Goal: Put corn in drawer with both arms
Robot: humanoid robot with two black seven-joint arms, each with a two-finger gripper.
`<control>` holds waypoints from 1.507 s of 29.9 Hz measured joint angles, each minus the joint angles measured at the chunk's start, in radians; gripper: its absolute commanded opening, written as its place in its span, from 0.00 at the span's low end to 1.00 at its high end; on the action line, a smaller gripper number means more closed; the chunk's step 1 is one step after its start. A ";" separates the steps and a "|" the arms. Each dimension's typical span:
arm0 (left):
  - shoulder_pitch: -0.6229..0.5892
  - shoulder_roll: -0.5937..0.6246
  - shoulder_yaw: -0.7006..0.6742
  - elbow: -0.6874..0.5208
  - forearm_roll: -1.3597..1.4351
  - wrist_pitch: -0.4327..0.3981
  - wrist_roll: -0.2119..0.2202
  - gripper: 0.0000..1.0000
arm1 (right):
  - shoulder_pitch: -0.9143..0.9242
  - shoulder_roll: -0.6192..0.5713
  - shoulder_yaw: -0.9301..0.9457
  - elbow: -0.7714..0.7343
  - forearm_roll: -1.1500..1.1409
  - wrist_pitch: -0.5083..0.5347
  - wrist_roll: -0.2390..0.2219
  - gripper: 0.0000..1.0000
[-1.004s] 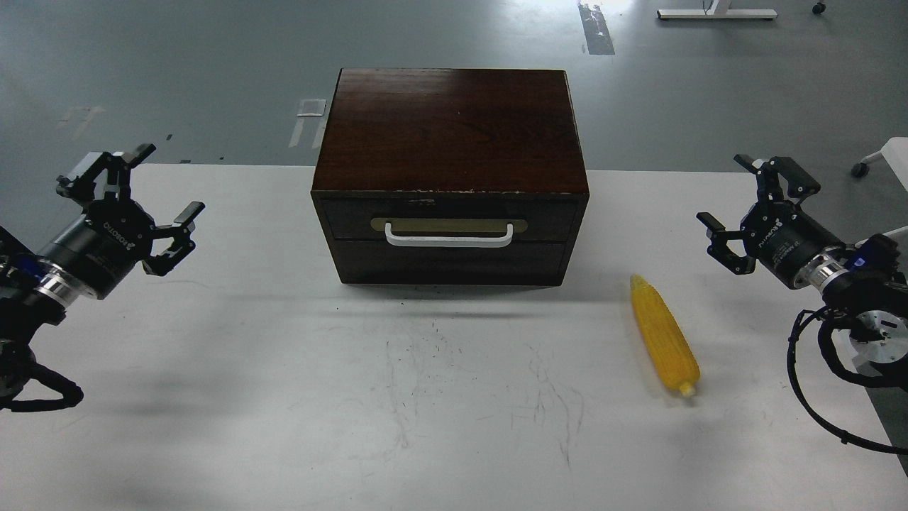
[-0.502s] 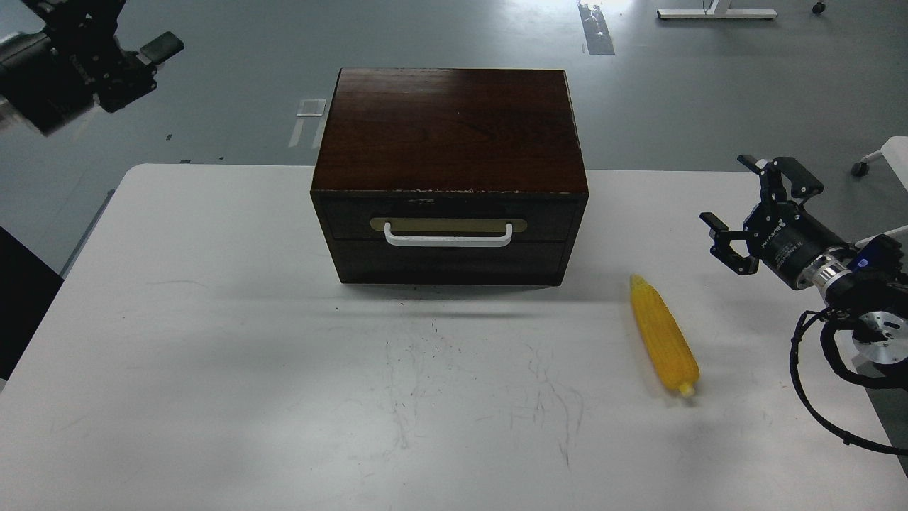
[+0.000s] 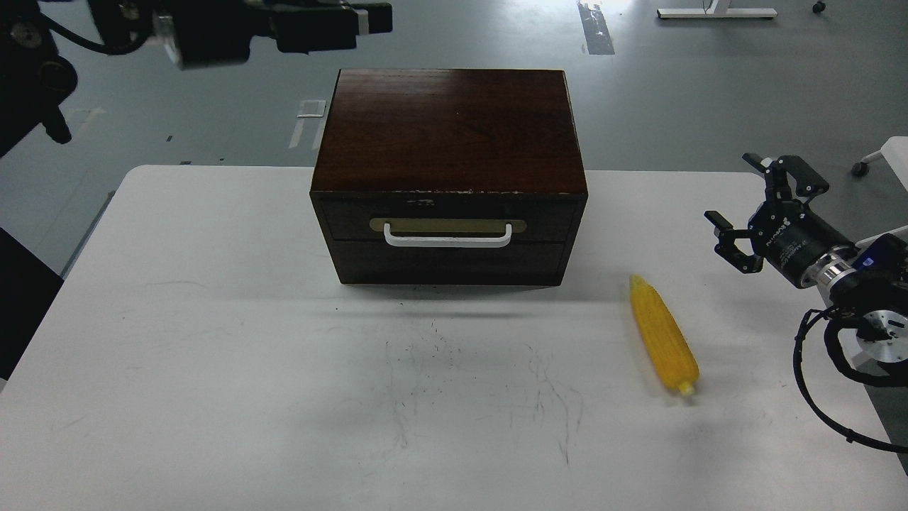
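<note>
drawer [image 3: 448, 218] closed, corn [image 3: 663, 336] on tabletop [image 3: 213, 341] | our right hand [image 3: 745, 206] spread apart | our left hand [image 3: 333, 21] blurry, cannot tell | risk: handle [image 3: 447, 238] slips, corn rolls

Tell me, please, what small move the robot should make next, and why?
Probably bring the left gripper down toward the white handle. The drawer is shut, the corn lies untouched on the table, and the right gripper hangs open beside it, so opening comes first.

Bare table [image 3: 213, 355] around corn [image 3: 663, 333], chest [image 3: 449, 177] standing behind
</note>
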 measured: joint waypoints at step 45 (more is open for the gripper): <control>-0.350 -0.518 0.792 0.046 0.416 0.000 0.001 0.99 | -0.009 -0.038 0.006 0.009 0.000 0.000 0.000 1.00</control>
